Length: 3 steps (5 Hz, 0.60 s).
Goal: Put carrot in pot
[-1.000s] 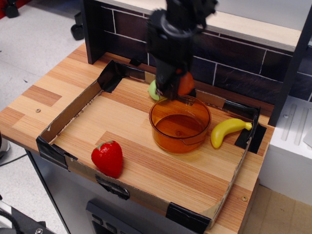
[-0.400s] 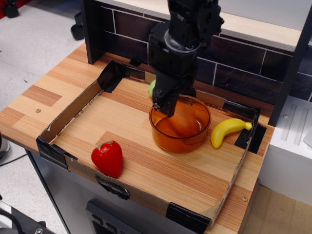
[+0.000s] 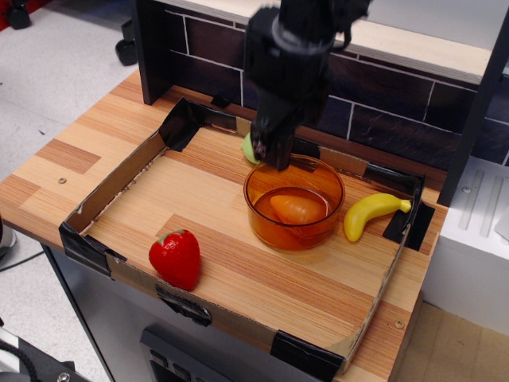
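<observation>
**Hand above the pot rim, carrot lying inside**

The hand (image 3: 274, 155) hangs at the end of a bulky black arm, its tip just above the back-left rim of the pot (image 3: 294, 204). The view is blurred there and the fingers merge into one dark shape, so how far they are parted cannot be told; nothing is seen held between them.

Directly below and in front of the hand, the carrot (image 3: 296, 208) lies on the bottom of the pot, on its side, with its tapered end towards the front right. It is apart from the hand. The pot is a round, translucent amber vessel with low straight walls, standing upright.

Just behind the pot's left edge, partly hidden by the hand, a pale green object (image 3: 250, 148) peeks out. To the right of the pot, near but not touching it, lies a yellow banana (image 3: 372, 212). Well apart, towards the front left, stands a red strawberry (image 3: 176, 257).

All of these sit inside a shallow cardboard tray (image 3: 111, 185) with black-taped corners, resting on the wooden worktop (image 3: 71, 155).
</observation>
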Motion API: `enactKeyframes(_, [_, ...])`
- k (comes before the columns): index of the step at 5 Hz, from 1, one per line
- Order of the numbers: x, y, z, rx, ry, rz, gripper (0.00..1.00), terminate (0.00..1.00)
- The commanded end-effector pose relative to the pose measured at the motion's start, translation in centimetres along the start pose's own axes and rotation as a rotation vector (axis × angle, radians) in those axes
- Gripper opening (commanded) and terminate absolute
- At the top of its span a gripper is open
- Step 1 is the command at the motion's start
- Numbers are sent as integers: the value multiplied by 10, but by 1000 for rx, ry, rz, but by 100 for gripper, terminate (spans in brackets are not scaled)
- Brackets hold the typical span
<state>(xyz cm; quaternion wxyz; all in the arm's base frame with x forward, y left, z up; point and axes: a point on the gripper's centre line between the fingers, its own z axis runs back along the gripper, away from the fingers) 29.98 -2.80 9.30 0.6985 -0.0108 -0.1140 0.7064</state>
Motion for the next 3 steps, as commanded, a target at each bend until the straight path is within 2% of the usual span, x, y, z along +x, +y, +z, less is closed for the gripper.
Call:
enactKeyframes(1, [5, -20, 47, -100, 15, 1, 100, 0])
enactKeyframes(2, [5, -20, 47, -100, 15, 1, 100, 0])
enactKeyframes(3, [5, -20, 47, -100, 15, 1, 100, 100])
